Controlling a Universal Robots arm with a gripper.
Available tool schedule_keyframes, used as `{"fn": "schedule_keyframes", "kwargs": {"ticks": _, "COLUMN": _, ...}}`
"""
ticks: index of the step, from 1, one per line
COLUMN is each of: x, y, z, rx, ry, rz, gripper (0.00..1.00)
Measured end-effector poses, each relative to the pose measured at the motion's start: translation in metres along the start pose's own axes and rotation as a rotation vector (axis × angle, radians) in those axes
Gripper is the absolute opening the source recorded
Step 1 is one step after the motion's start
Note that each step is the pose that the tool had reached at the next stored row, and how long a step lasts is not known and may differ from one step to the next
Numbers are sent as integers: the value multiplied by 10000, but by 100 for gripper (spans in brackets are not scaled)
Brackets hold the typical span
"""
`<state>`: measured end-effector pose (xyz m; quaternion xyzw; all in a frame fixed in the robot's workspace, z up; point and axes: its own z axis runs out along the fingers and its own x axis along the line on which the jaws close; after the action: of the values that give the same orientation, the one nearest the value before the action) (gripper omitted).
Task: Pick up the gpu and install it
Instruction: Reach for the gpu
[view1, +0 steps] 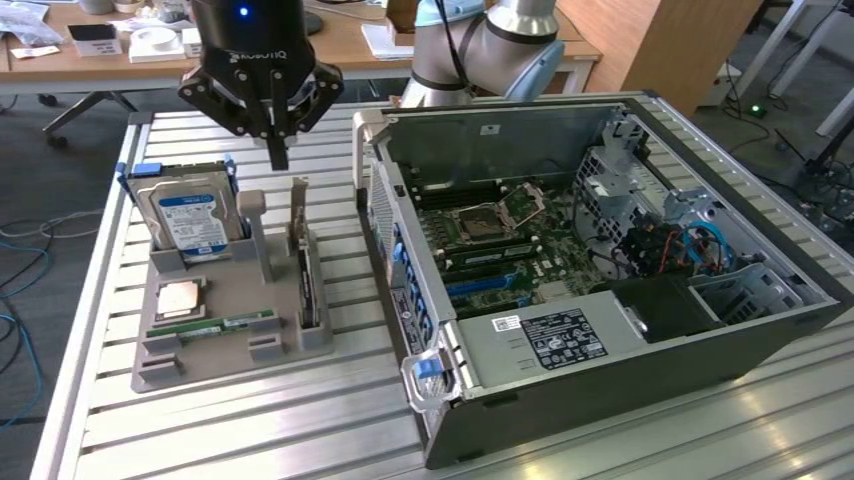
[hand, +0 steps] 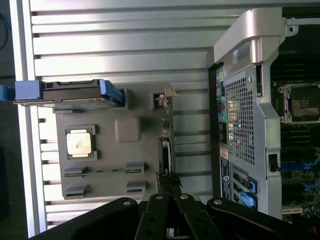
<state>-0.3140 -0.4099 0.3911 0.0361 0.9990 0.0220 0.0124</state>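
While carrying nothing, table (view1: 240, 430): pale slatted metal; computer case (view1: 641, 400) toward the exterior view's right, grey holder (view1: 227, 290) toward its left
computer case: lying on its side, open upward; motherboard (view1: 507, 240) exposed inside
arm (view1: 487, 40): pale blue and silver joints, behind the case
gripper (view1: 278, 155): black, pointing straight down over the holder; hanging above the gpu, in line with it; jaws pressed together, clamped on nothing; touching no part
holder: moulded tray, flat on the table just beside the case
hard drive: silver with blue label, upright in its slot at the holder's back end in the exterior view
gpu: standing on its long edge in the holder slot nearest the case; pale metal bracket upright at the back end; below the gripper, apart from it; neither lifted nor installed
CPU (view1: 180, 298): flat in a square pocket in front of the hard drive
RAM stick (view1: 227, 323): narrow, green, lying in a slot just in front of the CPU
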Motion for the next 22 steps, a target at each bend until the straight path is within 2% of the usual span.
{"fn": "schedule_keyframes", "kwargs": {"ticks": 16, "x": -14, "y": -214, "z": -9, "rx": 0, "ry": -1, "rz": -1, "gripper": 11}}
{"fn": "schedule_keyframes", "kwargs": {"ticks": 22, "x": -16, "y": -241, "z": -10, "rx": -1, "ry": -1, "rz": 0, "gripper": 11}}
